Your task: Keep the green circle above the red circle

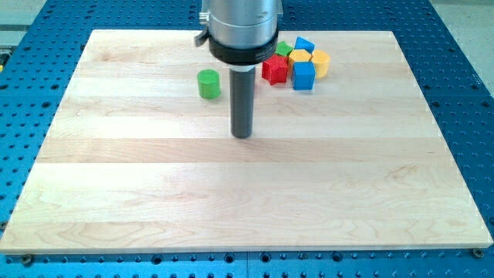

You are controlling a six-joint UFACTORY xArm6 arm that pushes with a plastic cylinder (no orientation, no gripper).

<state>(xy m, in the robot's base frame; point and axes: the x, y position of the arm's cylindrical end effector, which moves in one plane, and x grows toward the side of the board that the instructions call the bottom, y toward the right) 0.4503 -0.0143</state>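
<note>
**Our arm is hiding part of the cluster**

We are carrying no gripper, only a rod; our tip (pixel 242 135) is moving, some way right of the green circle (pixel 208 84) and nearer the desk's (pixel 231 201) near edge. Our housing is covering part of the far-edge cluster: red block (pixel 275 69), blue cube (pixel 303 75), yellow blocks (pixel 319 63), another green (pixel 285 49) and blue block (pixel 304 45).
</note>
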